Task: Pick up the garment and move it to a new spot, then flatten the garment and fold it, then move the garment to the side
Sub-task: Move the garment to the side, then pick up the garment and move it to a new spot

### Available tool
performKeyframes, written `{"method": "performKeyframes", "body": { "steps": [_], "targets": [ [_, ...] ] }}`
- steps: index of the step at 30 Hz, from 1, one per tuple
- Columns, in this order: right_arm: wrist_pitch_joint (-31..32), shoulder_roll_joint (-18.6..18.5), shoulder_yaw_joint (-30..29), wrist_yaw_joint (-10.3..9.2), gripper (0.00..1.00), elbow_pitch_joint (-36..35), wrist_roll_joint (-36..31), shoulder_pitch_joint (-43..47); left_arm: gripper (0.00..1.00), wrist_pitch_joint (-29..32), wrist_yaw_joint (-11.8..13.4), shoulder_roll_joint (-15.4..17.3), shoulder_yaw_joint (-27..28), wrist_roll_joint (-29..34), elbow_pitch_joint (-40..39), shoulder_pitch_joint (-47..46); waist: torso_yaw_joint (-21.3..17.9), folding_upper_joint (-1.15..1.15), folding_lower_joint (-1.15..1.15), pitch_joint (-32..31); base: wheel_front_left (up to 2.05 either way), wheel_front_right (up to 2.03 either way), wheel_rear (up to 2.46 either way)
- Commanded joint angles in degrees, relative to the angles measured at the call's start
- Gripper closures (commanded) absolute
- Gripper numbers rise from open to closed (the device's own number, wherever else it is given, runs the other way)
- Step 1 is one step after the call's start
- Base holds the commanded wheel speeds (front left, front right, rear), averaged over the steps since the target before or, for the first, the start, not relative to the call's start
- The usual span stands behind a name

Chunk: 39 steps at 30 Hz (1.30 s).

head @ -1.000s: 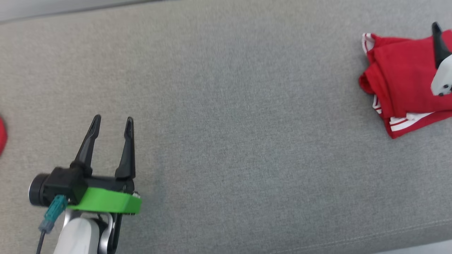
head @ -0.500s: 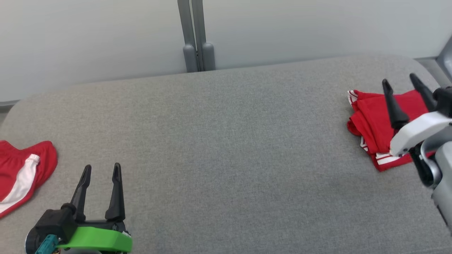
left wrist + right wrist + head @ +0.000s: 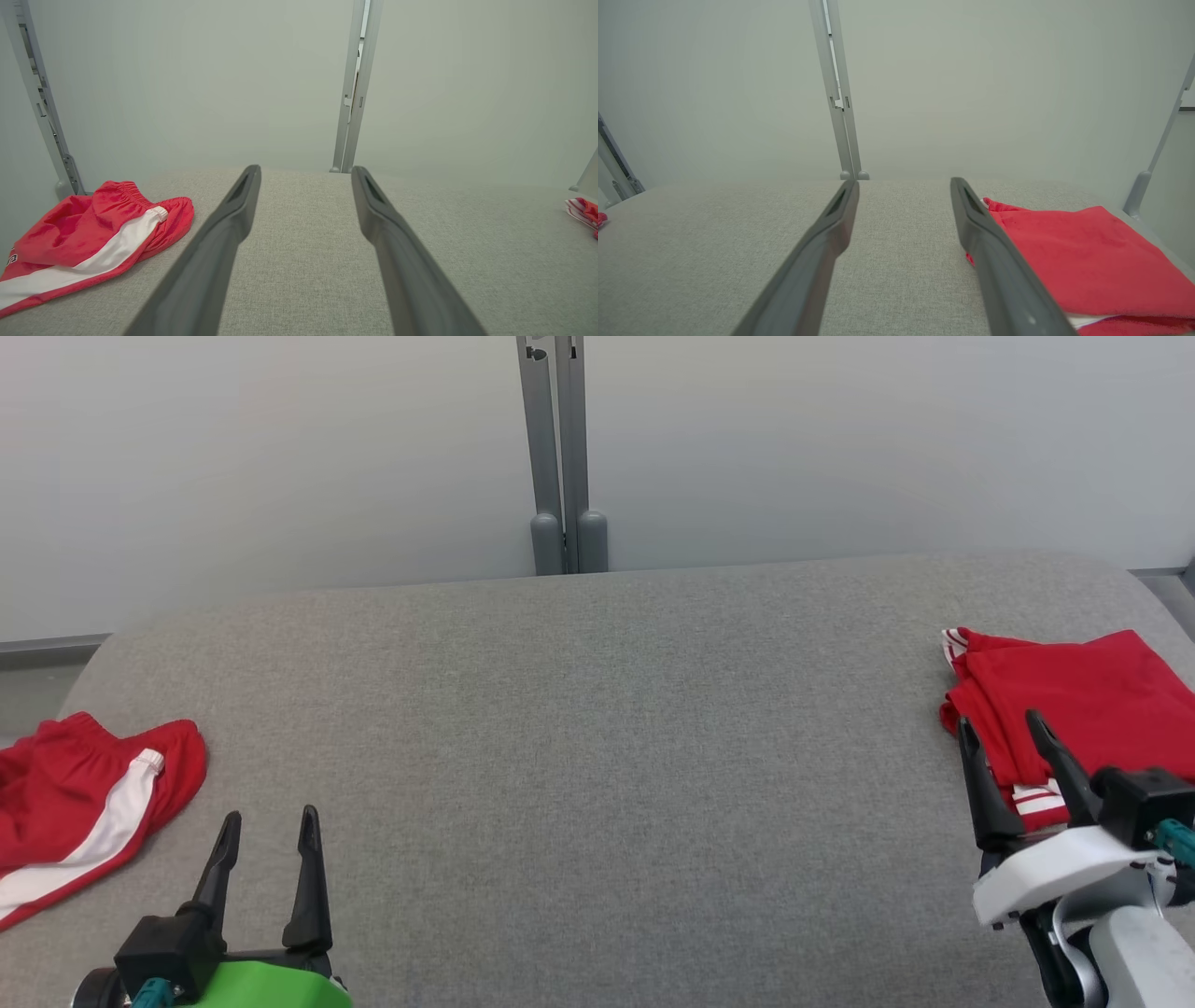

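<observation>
My right gripper (image 3: 997,721) backed off folded red garment (image 3: 1074,677), laid aside; left gripper (image 3: 269,814) likewise wide open, empty. Task looks finished.

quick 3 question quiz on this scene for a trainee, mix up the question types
1. True or false: the left gripper and the right gripper both have open jaws with nothing between them.
2. Where does the folded red garment lie?
A) at the robot's right end of the grey fabric surface
B) in the middle of it
C) under the left gripper
3. What colour is the stripe on the red shorts?

Key: 1 true. 2 A. 3 white.
</observation>
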Motion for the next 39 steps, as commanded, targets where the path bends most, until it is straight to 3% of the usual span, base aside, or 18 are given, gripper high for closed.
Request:
{"method": "performKeyframes", "body": {
  "steps": [1, 9, 26, 32, 39],
  "targets": [
    [-0.13, 0.74, -0.84, 0.0, 0.0, -1.05, -0.48, 1.6, 0.0, -0.14, -0.31, -0.28, 0.19, 1.01, 0.23, 0.75, 0.09, 0.0, 0.01, -0.05, 0.0, 0.0, 0.0],
    [-0.13, 3.04, -2.51, 0.0, 0.0, -4.49, -2.65, 5.93, 0.0, -0.14, -1.48, -1.67, 0.92, 2.43, 0.96, 0.96, -0.11, 0.0, 0.01, 0.49, 0.0, 0.0, 0.0],
    [-0.13, 4.78, -1.84, 0.0, 0.0, -5.23, -3.67, 6.16, 0.0, -0.15, -2.41, -3.09, 2.15, 4.51, 1.57, -0.42, 1.39, 0.0, 0.01, 0.68, 0.0, 0.0, 0.0],
    [-0.13, 5.93, -0.86, 0.0, 0.0, -5.47, -3.11, 6.45, 0.0, -0.15, -1.59, -3.39, 3.21, 5.61, 1.56, -1.32, 6.0, 0.0, 0.01, 0.82, 0.0, 0.0, 0.0],
    [-0.13, 7.94, 0.48, 0.0, 0.0, -5.39, -2.51, 5.38, 0.0, -0.15, 0.16, -3.58, 5.17, 6.72, 1.93, -1.31, 14.18, 0.0, 0.01, 0.88, 0.0, 0.0, 0.0]
  ]
}}
